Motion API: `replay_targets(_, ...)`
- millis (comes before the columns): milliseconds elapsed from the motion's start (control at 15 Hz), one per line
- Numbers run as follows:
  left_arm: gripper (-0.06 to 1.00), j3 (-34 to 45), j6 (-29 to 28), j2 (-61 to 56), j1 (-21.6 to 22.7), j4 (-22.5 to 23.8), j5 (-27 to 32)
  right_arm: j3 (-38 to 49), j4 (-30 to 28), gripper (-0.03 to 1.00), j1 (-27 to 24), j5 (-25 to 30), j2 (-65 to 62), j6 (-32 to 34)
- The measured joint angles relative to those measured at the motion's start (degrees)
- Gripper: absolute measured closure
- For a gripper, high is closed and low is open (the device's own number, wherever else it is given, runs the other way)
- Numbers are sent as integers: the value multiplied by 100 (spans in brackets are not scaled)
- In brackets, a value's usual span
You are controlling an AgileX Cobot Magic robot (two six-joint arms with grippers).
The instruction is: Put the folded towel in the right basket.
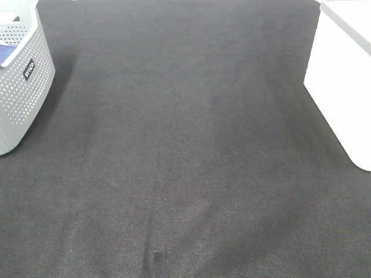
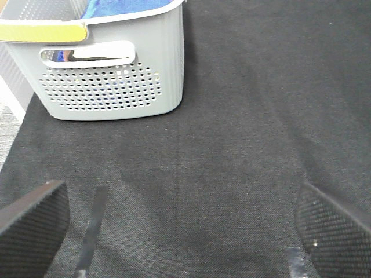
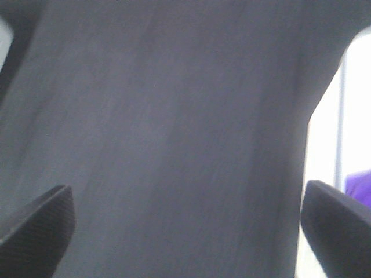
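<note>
A grey perforated basket (image 1: 23, 87) stands at the far left of the dark table and holds a blue towel (image 2: 124, 6), which also shows in the high view (image 1: 7, 55). The white right basket (image 1: 342, 81) stands at the far right; in the right wrist view (image 3: 327, 174) a purple cloth (image 3: 360, 180) shows inside it. My left gripper (image 2: 184, 231) is open and empty over the dark cloth, short of the grey basket (image 2: 110, 81). My right gripper (image 3: 186, 229) is open and empty beside the white basket. Neither gripper shows in the high view.
The table is covered by a dark grey cloth (image 1: 185, 150). A small dark object (image 1: 157, 258) lies near its front edge. The grey basket has a yellow rim strip (image 2: 43, 32) and a handle slot (image 2: 87, 55).
</note>
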Motion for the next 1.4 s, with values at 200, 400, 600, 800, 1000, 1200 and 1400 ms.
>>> replay_targets(200,-5,0,0,0,0,40,0,2452,-40,-1,11,-132,-2137,6)
replay_targets(400,-5,0,17,0,0,40,0,4269,69,-1,11,-258,-4137,6)
replay_targets(600,-5,0,17,0,0,40,0,5626,166,-1,11,-160,-6142,11)
replay_targets(800,-5,0,17,0,0,46,0,6337,155,-1,11,17,-7918,17)
replay_targets(1000,-5,0,17,0,0,46,0,6549,-17,-1,11,46,-8818,17)
replay_targets(1200,-5,0,17,0,0,46,0,7082,-97,-1,11,40,-8824,0)
replay_targets(1400,-5,0,17,0,0,46,0,7557,-92,-1,11,-395,-8824,-97)
